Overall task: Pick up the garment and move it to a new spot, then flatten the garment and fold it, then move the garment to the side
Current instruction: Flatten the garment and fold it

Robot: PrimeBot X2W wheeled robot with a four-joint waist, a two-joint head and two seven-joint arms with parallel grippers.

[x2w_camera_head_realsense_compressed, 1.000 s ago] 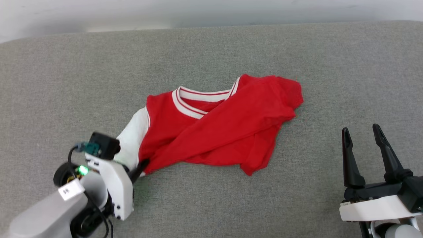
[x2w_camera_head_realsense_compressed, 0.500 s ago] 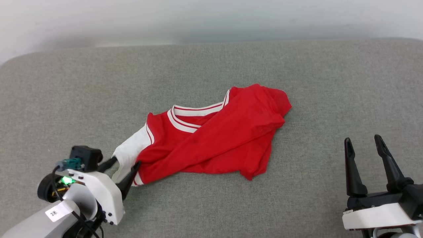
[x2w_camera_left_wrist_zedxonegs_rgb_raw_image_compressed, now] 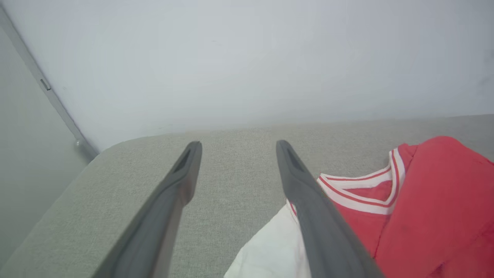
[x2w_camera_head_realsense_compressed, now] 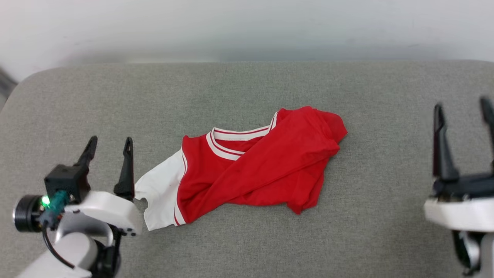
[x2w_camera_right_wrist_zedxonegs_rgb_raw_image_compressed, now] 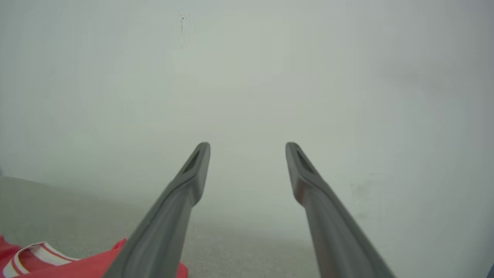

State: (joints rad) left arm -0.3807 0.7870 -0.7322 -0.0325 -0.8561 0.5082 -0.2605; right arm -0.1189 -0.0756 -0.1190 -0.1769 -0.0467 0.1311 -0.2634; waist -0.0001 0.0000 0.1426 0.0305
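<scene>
Shows the garment (x2w_camera_head_realsense_compressed: 262, 162) crumpled on a grey cushion (x2w_camera_head_realsense_compressed: 247, 85), the left gripper (x2w_camera_head_realsense_compressed: 111, 139) spread-fingered just beside its white sleeve (x2w_camera_head_realsense_compressed: 162, 197), the right gripper (x2w_camera_head_realsense_compressed: 461, 103) likewise parted, well apart.

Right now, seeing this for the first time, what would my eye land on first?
The crumpled red shirt stands out at once, lying mid-way across the gray cushion with its striped collar showing. Next come the two dark-fingered tools: the left gripper, open, close beside the shirt's white sleeve, and the right gripper, also open, well off to the shirt's other side.
</scene>
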